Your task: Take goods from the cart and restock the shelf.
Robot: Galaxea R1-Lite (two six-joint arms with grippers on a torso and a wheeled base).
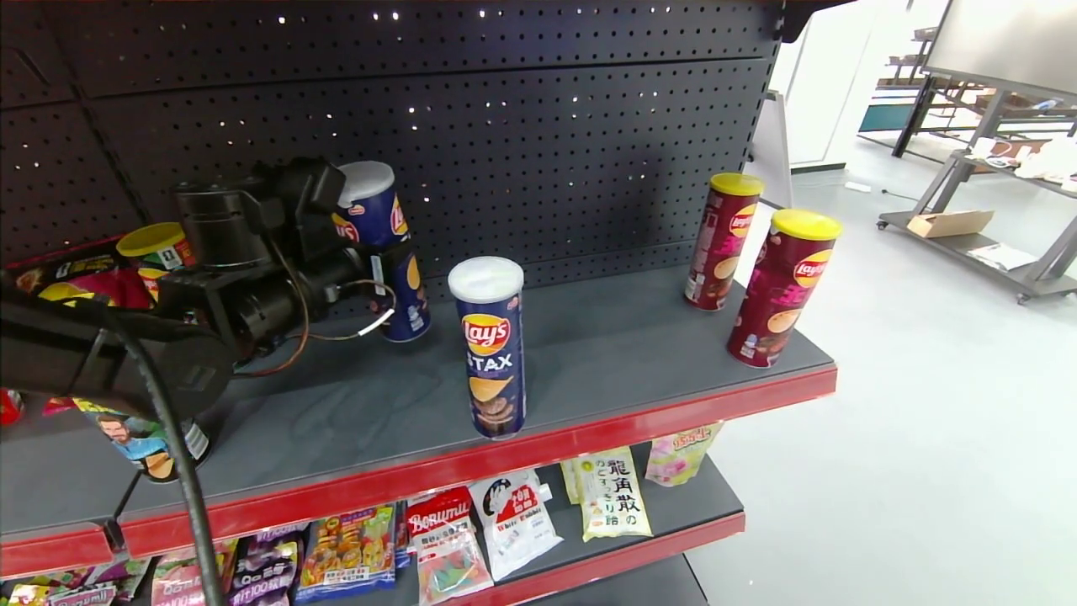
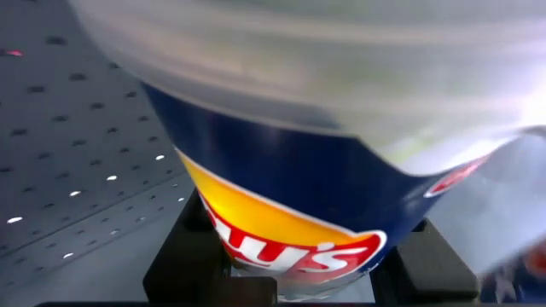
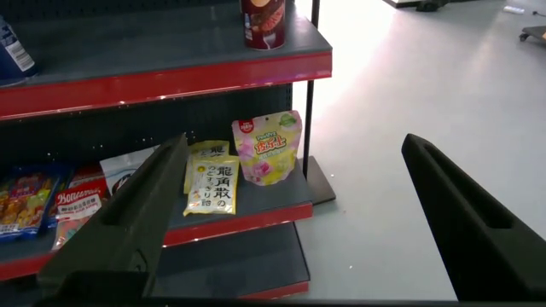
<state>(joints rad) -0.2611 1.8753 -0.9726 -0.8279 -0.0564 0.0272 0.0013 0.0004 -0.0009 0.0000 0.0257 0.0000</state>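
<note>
Head view: a blue chip can [image 1: 374, 215] is clamped by the left gripper [image 1: 358, 257] at the back of the upper shelf [image 1: 606, 353], slightly tilted near the pegboard [image 1: 547, 168], presumably to be stood behind the upright blue can [image 1: 492, 353]. The right gripper [image 3: 294, 149] is spread wide and empty.

The left arm extends forward, its left gripper [image 1: 370, 257] clamped round a blue can [image 1: 371, 210]. The right gripper [image 3: 297, 147] holds its fingers [image 3: 128, 222] wide apart.

The held can [image 1: 374, 215] and the front can [image 1: 492, 362] are coloured dark blue and lidded in white. Two maroon cans [image 1: 722, 244] [image 1: 782, 290] are capped in yellow. The grey shelf [image 1: 606, 353] is edged in red.
</note>
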